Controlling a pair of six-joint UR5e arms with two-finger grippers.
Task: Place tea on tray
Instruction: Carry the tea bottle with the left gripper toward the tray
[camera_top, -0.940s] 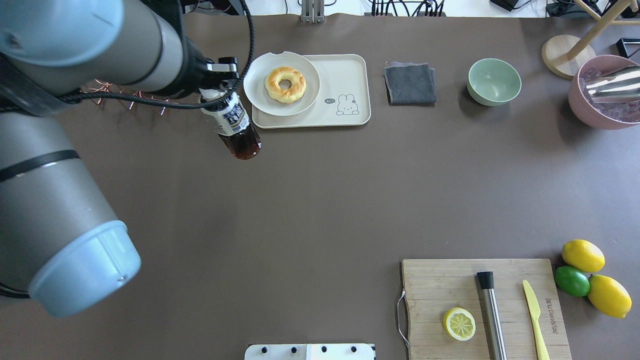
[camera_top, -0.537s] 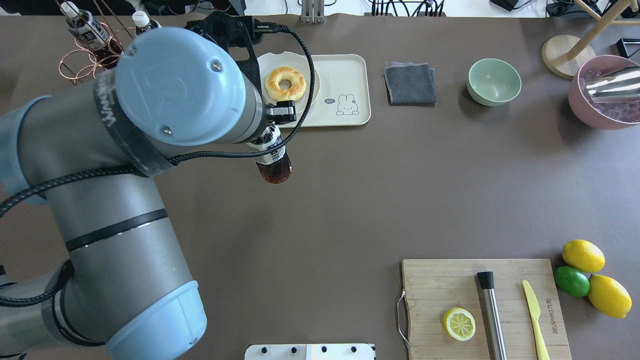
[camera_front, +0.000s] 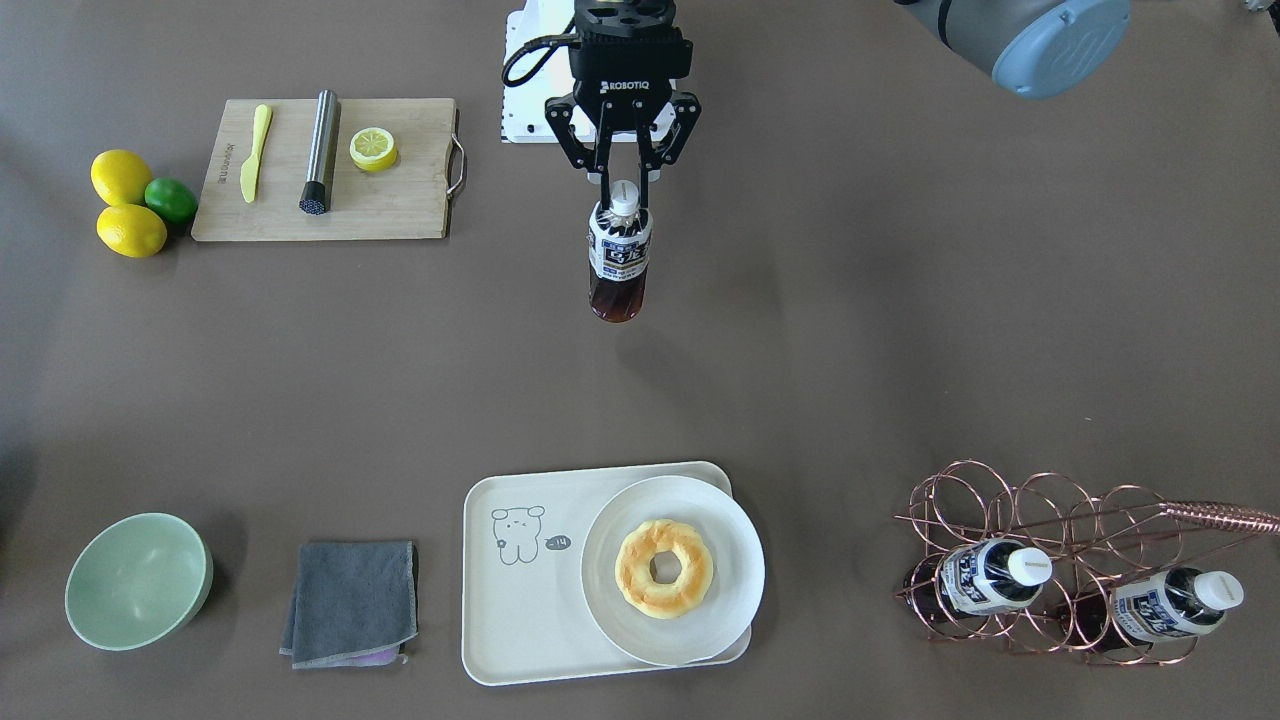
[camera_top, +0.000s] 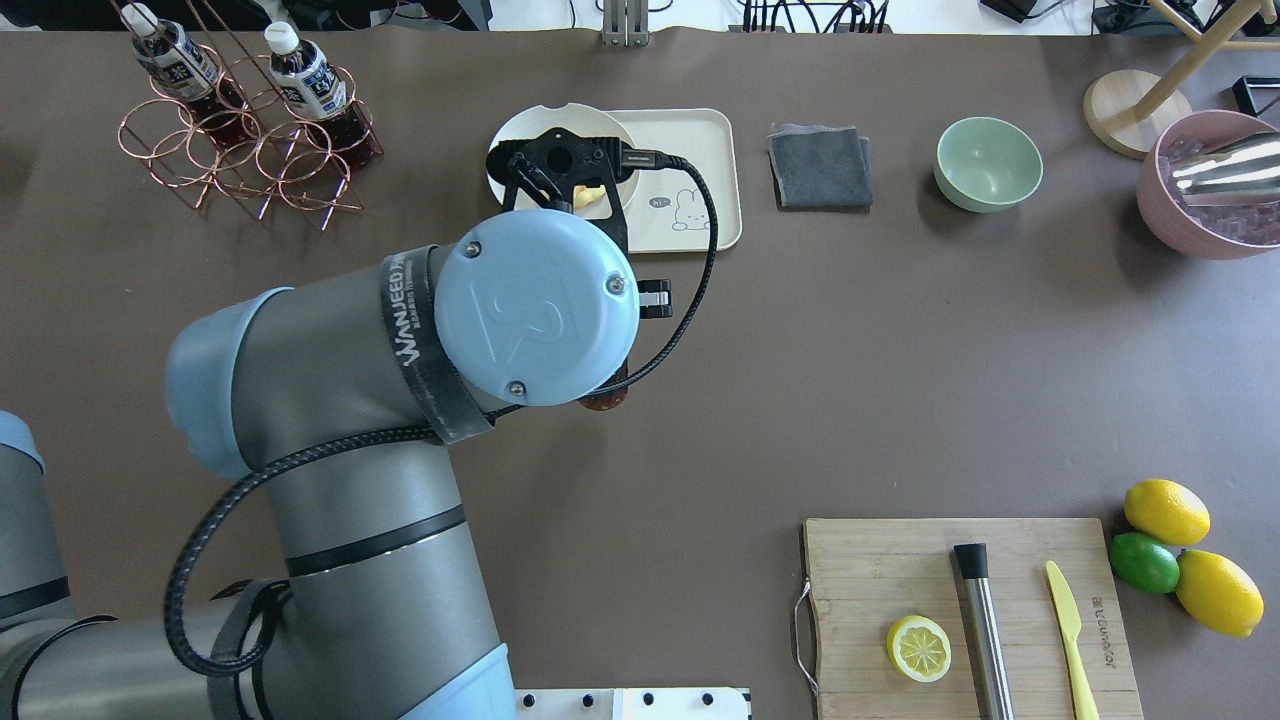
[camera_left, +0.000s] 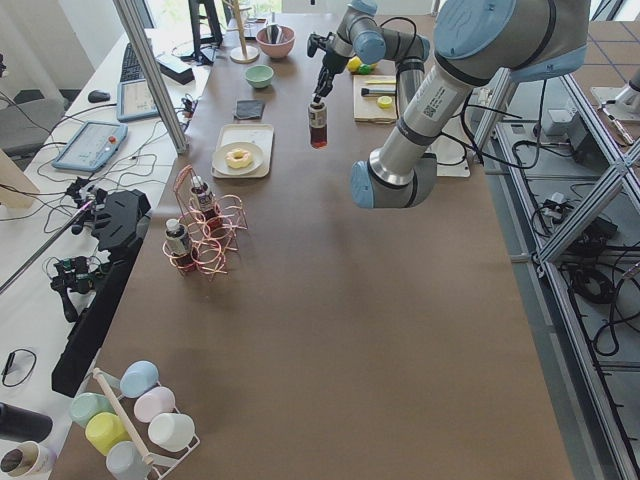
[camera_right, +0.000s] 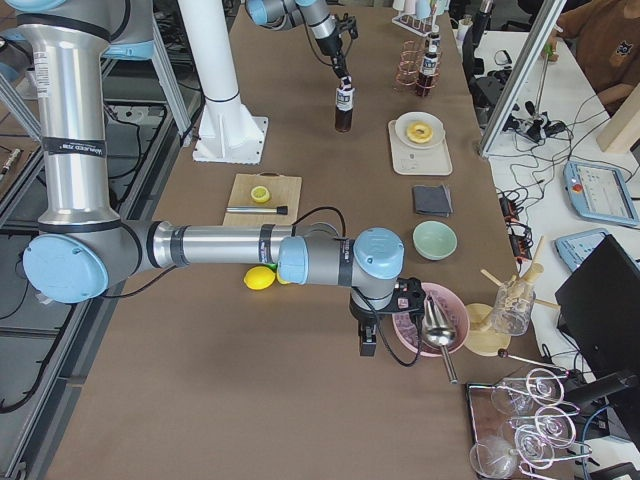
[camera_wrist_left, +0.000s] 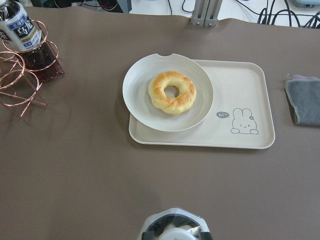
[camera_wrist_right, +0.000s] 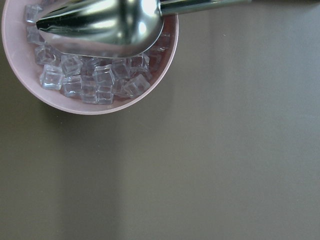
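Left gripper (camera_front: 622, 196): clamped on the top of the tea (camera_front: 618, 262), above the table (camera_front: 900, 330), apart from the tray (camera_front: 520, 625).
Front view: whole bottle; overhead, the arm (camera_top: 536, 305) hides most.
Writing: ROBOTIQ on gripper; WANJEED on arm.
Right gripper (camera_right: 366, 340): near ice bowl (camera_wrist_right: 95, 109); cannot tell its opening.

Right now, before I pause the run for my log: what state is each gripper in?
Left gripper: closed on the tea bottle, gripped near its cap.
Right gripper: cannot tell, it shows only in a side view.
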